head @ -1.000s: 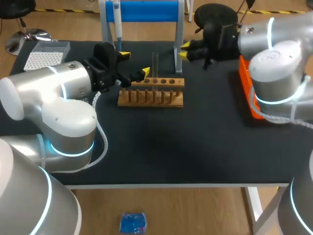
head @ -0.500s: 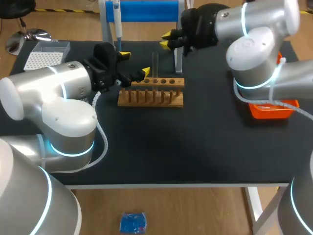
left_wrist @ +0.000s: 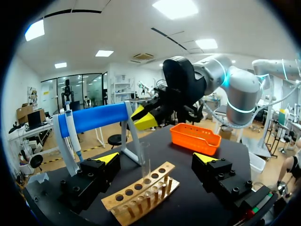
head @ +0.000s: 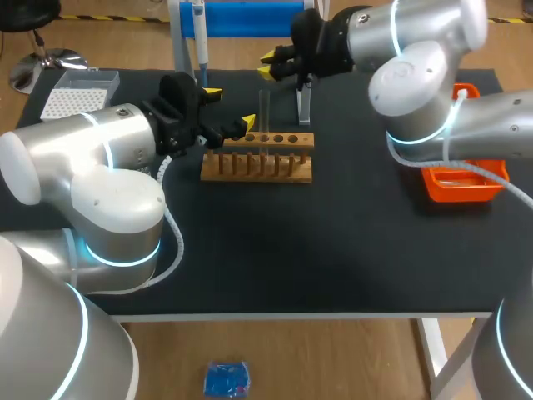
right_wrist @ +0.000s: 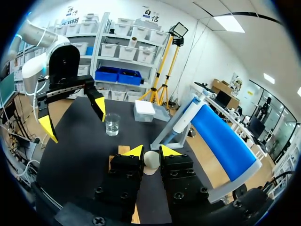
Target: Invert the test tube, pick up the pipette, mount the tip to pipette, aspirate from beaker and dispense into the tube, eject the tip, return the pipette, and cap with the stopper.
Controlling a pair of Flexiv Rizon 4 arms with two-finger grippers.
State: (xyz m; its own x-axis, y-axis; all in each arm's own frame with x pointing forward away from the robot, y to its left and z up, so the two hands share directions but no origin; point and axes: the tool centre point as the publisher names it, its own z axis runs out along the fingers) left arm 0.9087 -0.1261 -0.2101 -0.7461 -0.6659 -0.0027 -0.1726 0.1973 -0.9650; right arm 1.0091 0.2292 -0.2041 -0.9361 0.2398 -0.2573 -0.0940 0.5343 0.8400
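Test tube point(head: 264, 110): upright in the wooden rack point(head: 258, 165), upper middle of the worktop point(head: 333, 250).
Tip box point(head: 77, 93): upper left corner.
Pipette point(head: 198, 37): hanging on the blue stand point(head: 250, 18), top edge.
Left claw point(head: 230, 107): spread, just left of the tube.
Right claw point(head: 267, 67): top middle, higher in the frame than the tube, pinching a pale stopper point(right_wrist: 151, 159).
Orange tray point(head: 460, 185): right side.

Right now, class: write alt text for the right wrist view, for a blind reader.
The right gripper grips a pale stopper over the wooden rack. Ahead, the left gripper hangs open near a glass beaker; the pipette rests on a blue stand.
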